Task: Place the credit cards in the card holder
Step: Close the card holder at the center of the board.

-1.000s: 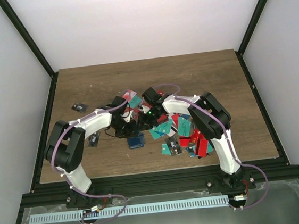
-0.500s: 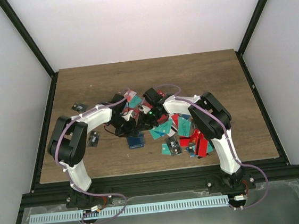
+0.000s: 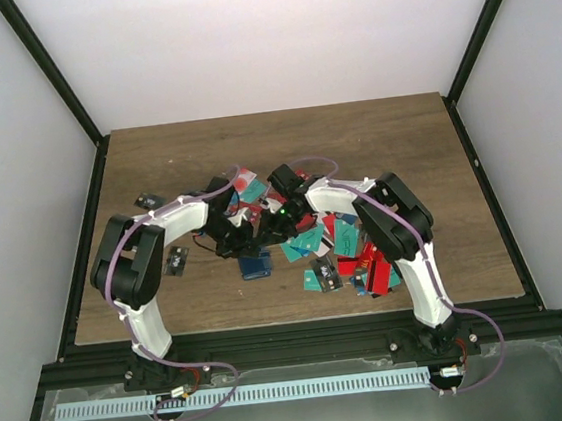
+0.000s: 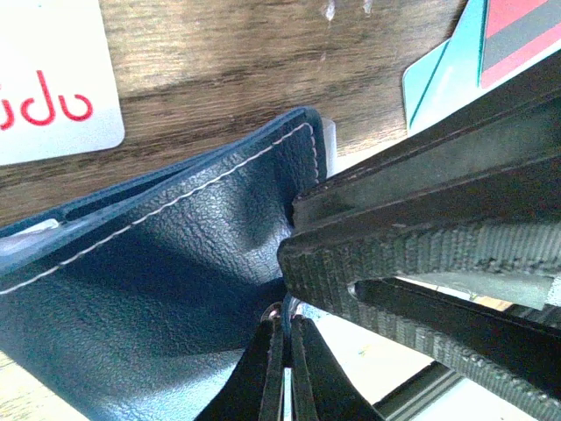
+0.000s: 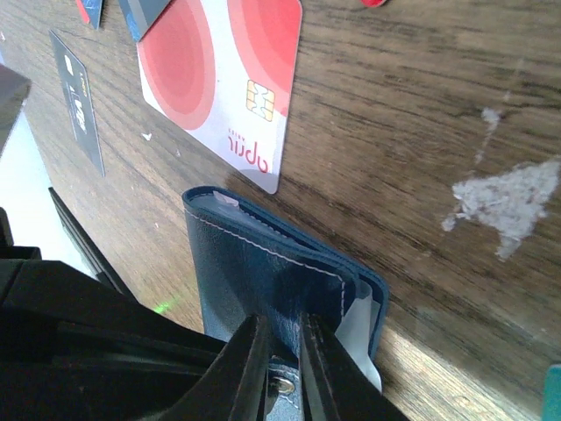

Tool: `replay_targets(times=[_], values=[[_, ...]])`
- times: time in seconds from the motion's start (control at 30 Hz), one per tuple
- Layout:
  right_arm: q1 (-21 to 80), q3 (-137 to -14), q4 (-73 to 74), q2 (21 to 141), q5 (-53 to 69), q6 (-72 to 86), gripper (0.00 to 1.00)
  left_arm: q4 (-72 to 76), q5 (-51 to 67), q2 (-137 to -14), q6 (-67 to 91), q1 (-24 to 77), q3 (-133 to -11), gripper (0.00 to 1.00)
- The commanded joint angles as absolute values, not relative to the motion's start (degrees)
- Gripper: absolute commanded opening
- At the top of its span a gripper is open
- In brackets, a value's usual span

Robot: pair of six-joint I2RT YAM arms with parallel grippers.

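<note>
Two tools meet near the middle of the table [image 3: 374, 140], both gripping the holder [image 4: 149, 289]. The left tool [image 4: 282, 368] is clenched, its fingertips nearly together on the thin edge of the navy, white-stitched cover. The right tool [image 5: 279, 346] pinches a flap on another edge, its fingers a narrow gap apart with the leather between them. The holder sits low at the wood; whether it rests on it I cannot tell. A pale inner sleeve peeks out at its corner. A white card [image 5: 223, 88] with red circles and a chip lies flat just beside the holder, and a black card [image 5: 77, 105] lies farther off. Most cards [image 3: 337, 247] lie scattered in a loose pile to the right of the tools, some overlapping.
</note>
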State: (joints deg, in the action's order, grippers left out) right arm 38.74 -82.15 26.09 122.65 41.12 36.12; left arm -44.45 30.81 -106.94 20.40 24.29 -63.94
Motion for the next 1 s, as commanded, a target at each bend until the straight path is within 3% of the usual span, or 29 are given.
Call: replay_targets(times=[0.0, 0.23, 0.53, 0.7, 0.97], values=[[38.2, -82.9, 32.2, 127.4, 37.2, 33.9, 0.14, -46.4, 10.1, -115.4, 22.7, 22.2, -55.2, 0.04], [36.7, -84.3, 33.9, 127.9, 38.4, 32.8, 0.14, -52.1, 4.7, -118.4, 22.3, 20.3, -57.0, 0.08], [35.8, -87.5, 36.7, 130.7, 38.1, 31.5, 0.14, -59.1, -3.4, -118.9, 23.8, 19.8, -60.2, 0.04], [35.3, -90.0, 38.7, 131.8, 38.1, 30.4, 0.14, -58.6, -1.5, -120.2, 23.5, 19.9, -62.8, 0.04], [34.9, -94.0, 38.7, 130.9, 41.6, 29.5, 0.14, -57.2, 5.7, -113.8, 23.4, 19.9, -67.6, 0.14]])
